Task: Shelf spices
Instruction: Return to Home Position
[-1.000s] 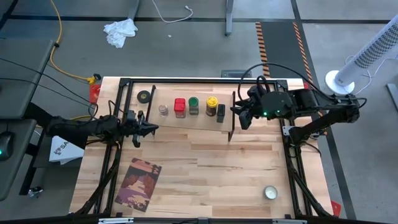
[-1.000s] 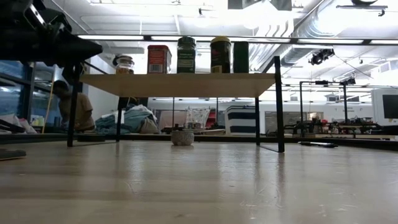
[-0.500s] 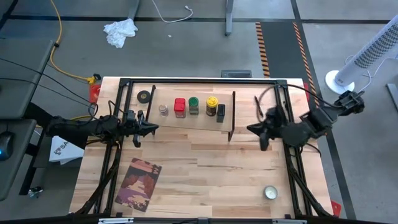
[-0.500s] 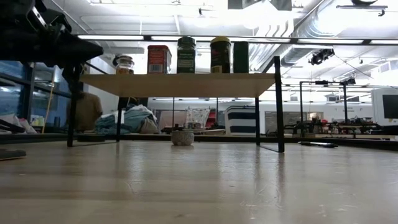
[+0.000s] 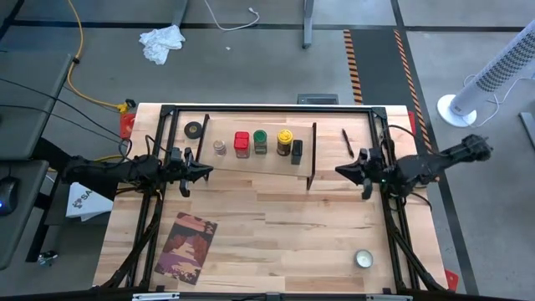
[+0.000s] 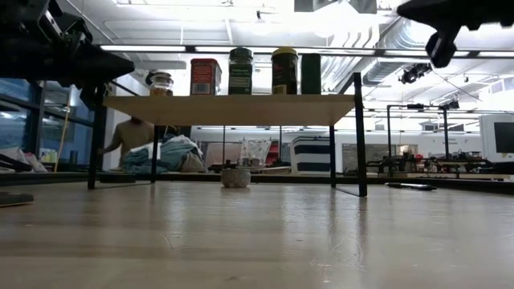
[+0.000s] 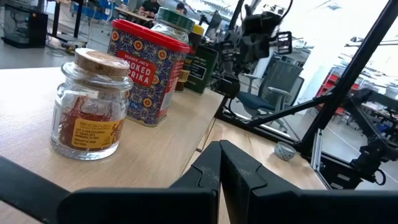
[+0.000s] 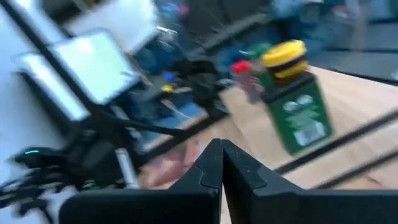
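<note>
The shelf (image 5: pixel 251 170) stands across the far half of the table, its board (image 6: pixel 233 108) on thin black legs. On it, in a row, stand the tiny clear jar (image 5: pixel 219 148), the red-topped tin (image 5: pixel 242 144), the green-lidded jar (image 5: pixel 260 142), the yellow-lidded jar (image 5: pixel 285 140) and the black square tin (image 5: pixel 297 151). My left gripper (image 5: pixel 208 171) hovers shut by the shelf's left part, near the clear jar (image 7: pixel 87 106). My right gripper (image 5: pixel 338 171) is shut, just right of the shelf's right legs, and touches nothing.
A black tape roll (image 5: pixel 194 130) lies at the far left by the shelf. A dark pen-like thing (image 5: pixel 345 140) lies right of the shelf. A printed card (image 5: pixel 185 247) sits at the near left, and a small round pale bowl (image 5: pixel 363 259) at the near right.
My right gripper has drawn back from the shelf's right end toward the table's right and near edge, its arm folding back over the right edge. It now shows at the top right of the low view. The spices have stayed in place.
</note>
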